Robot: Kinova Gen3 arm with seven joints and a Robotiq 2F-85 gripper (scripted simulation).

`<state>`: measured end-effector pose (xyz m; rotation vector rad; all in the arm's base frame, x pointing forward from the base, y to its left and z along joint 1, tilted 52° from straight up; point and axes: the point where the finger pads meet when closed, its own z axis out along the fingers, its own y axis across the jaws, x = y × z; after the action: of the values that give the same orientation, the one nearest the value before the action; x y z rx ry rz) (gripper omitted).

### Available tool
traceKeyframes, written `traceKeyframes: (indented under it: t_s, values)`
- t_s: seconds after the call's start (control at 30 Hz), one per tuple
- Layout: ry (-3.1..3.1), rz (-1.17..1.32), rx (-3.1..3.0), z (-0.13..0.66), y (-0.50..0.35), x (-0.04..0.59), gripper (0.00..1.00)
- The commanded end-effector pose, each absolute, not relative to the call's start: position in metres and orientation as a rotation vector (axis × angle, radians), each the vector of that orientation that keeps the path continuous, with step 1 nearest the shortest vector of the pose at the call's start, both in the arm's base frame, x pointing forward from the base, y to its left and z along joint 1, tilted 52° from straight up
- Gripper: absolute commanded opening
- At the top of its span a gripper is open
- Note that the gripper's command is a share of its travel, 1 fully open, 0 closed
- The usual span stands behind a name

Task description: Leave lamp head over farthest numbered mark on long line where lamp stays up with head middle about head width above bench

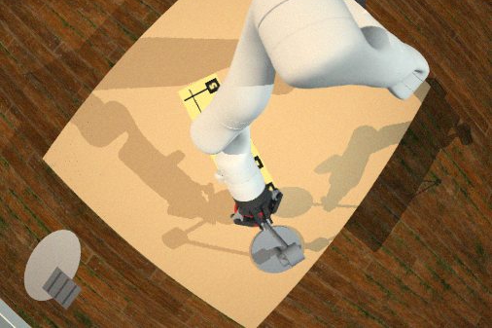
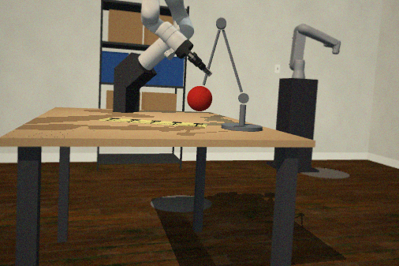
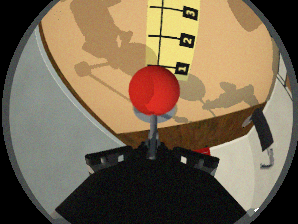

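The lamp stands on a grey round base (image 2: 241,126) near the bench's right edge, also seen from above (image 1: 276,249). Its two thin grey arms rise to a top joint (image 2: 221,23) and fold down to the red ball head (image 2: 199,98). The head hangs clear of the bench, near the close end of the yellow numbered strip (image 2: 154,121). My gripper (image 2: 206,72) is shut on the thin lamp arm just above the head. In the wrist view the head (image 3: 153,90) sits beside the strip's lowest marks (image 3: 174,16). From above, my wrist (image 1: 260,216) hides most of the head.
My black mounting block (image 2: 128,82) stands at the back of the bench. A shelf rack with boxes (image 2: 142,45) stands behind it. A second grey arm on a black pedestal (image 2: 297,112) stands right of the bench. The lamp base is close to the bench edge.
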<state>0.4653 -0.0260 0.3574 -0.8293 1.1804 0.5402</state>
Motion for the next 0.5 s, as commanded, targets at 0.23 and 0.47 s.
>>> traceKeyframes:
  t_s: [0.23,0.47]
  values:
    - [1.203,0.552,-0.794,0.3412,-0.0244,0.4619,0.0]
    - [1.203,0.552,-0.794,0.3394,-0.0242,0.4615,0.0]
